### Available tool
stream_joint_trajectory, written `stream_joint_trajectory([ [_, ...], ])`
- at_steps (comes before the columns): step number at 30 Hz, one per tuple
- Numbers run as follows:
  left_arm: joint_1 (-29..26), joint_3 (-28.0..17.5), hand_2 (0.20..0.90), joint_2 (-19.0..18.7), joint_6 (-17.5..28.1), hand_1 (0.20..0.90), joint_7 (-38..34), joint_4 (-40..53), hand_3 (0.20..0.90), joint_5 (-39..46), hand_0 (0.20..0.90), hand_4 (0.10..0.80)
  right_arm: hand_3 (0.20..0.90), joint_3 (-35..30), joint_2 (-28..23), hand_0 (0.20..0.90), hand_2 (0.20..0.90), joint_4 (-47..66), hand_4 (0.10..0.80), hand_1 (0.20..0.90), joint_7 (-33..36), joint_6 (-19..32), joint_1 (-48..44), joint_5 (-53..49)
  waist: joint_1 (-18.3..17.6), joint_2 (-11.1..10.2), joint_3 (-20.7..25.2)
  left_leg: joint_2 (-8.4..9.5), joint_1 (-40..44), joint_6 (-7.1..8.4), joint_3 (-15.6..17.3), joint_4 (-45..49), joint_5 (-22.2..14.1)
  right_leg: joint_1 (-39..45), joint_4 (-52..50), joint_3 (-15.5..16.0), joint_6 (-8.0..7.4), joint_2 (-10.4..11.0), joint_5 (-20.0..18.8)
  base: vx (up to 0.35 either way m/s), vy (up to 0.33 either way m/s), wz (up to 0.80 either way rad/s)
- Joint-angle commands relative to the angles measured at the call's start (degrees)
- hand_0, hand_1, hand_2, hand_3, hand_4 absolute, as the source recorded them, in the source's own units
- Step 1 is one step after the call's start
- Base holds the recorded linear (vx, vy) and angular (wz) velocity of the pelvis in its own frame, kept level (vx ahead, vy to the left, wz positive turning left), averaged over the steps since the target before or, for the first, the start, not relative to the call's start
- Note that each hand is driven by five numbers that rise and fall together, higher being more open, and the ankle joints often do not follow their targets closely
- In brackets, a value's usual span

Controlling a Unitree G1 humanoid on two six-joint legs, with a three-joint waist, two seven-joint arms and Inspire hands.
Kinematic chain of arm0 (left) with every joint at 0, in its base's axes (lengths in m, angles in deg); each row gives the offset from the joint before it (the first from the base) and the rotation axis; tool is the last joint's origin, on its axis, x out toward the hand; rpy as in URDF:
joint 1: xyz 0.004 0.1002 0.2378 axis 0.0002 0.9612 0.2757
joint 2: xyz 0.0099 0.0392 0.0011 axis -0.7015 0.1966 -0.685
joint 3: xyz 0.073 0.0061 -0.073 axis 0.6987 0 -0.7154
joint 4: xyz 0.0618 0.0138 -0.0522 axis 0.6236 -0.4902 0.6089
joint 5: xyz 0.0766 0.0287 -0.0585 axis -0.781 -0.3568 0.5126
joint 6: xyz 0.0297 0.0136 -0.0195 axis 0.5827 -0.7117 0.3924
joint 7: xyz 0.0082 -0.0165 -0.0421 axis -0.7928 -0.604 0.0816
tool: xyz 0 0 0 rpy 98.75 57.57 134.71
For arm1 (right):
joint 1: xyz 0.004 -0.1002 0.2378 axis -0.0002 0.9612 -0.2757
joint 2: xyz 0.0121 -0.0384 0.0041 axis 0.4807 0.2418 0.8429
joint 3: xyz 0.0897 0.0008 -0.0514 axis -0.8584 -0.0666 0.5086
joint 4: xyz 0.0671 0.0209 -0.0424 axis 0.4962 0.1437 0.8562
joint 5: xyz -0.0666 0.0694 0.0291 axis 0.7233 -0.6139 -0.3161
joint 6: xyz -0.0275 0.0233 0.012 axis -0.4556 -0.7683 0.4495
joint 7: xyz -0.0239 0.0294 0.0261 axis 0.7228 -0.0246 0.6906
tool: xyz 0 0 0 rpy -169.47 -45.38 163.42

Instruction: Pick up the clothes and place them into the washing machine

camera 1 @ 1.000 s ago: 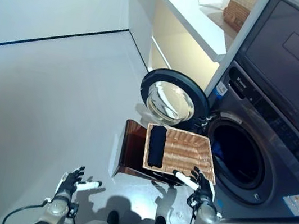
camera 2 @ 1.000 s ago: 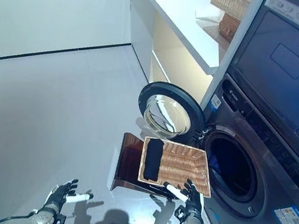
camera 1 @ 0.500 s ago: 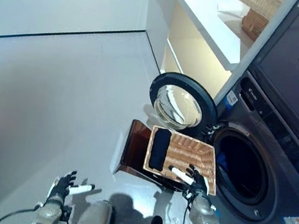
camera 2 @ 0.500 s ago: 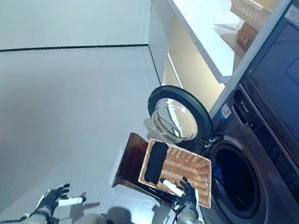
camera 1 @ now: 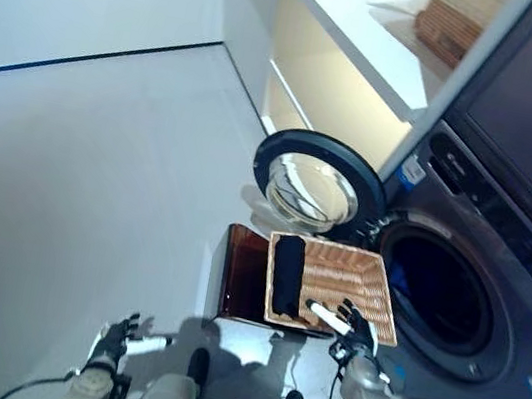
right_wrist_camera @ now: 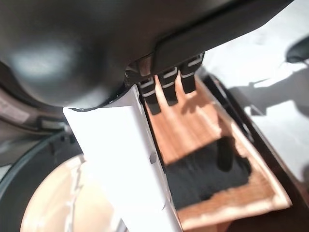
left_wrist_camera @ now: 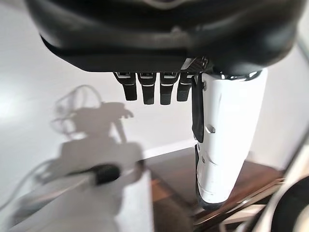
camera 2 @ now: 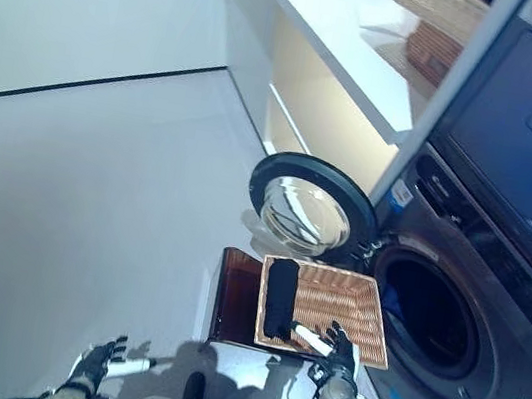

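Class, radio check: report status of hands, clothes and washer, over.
Both hands open: right hand by the wicker basket, left hand idle, low. Black garment in basket. Washing machine door open, nothing blocking.

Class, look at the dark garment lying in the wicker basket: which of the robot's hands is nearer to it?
The right hand. It hovers open at the near edge of the wicker basket, close beside the dark garment. The left hand, also open, hangs over the floor, well away from the basket.
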State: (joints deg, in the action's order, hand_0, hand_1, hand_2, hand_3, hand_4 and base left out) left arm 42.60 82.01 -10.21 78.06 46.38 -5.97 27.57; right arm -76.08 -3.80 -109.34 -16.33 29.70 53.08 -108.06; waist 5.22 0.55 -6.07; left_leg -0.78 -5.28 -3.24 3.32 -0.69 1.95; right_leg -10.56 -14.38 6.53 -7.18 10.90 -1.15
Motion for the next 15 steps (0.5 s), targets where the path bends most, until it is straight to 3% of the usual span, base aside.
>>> stream_joint_trajectory([
  [1,-1.1,0.3,0.9,-2.3,2.8,0.9,-0.8,0.9,0.9,1.0,0.9,0.8,0.9,-1.1,-1.4,0.9,0.9,2.5,0.8,0.9,0.2,2.7,-4.5,-1.5,0.8,-1.2,0.3,1.27,-4.5,2.87,-2.8,3.7,-1.2,0.5,6.0,6.6,0.21,-0.6,0.3,0.116,-0.075,-0.13],
  [2,-1.4,0.8,0.9,-2.2,3.2,0.9,-0.8,1.5,0.9,0.9,0.9,0.8,0.9,-1.0,-1.7,0.9,0.9,0.9,0.8,0.9,0.3,2.6,-5.4,-1.7,1.0,-1.2,0.0,1.36,-4.3,3.19,-3.0,3.7,-1.7,1.4,9.5,7.1,0.39,0.1,-0.6,0.178,-0.093,-0.13],
  [3,-1.3,1.6,0.9,-2.3,3.4,0.9,-0.9,1.6,0.9,0.5,0.9,0.8,0.9,-0.7,-1.5,0.9,0.9,1.4,0.8,0.9,0.5,2.4,-4.9,-1.6,0.3,-1.4,-0.4,1.74,-4.0,2.98,-3.4,4.0,-2.4,1.9,10.0,4.0,0.26,0.0,-0.6,0.181,-0.074,0.05],
  [7,-1.0,2.2,0.9,-1.6,4.0,0.9,-1.3,2.9,0.9,1.3,0.9,0.8,0.9,-2.0,-2.4,0.9,0.9,0.1,0.8,0.9,1.8,2.4,-6.5,-1.7,1.2,-0.9,-0.2,2.77,-5.2,3.15,-3.0,2.9,-1.9,2.0,12.7,6.6,-0.87,1.6,-2.9,0.024,-0.007,0.37],
  [15,-2.1,2.5,0.9,-2.1,4.4,0.9,-2.7,2.7,0.9,2.8,0.9,0.8,0.9,-3.2,-6.2,0.9,0.9,-4.9,0.8,0.9,5.5,2.6,-16.7,-2.9,2.5,2.0,-4.8,3.22,-12.6,3.41,-4.4,5.5,-1.1,-3.6,11.3,6.9,-0.32,2.3,-2.7,-0.083,-0.005,0.19],
])
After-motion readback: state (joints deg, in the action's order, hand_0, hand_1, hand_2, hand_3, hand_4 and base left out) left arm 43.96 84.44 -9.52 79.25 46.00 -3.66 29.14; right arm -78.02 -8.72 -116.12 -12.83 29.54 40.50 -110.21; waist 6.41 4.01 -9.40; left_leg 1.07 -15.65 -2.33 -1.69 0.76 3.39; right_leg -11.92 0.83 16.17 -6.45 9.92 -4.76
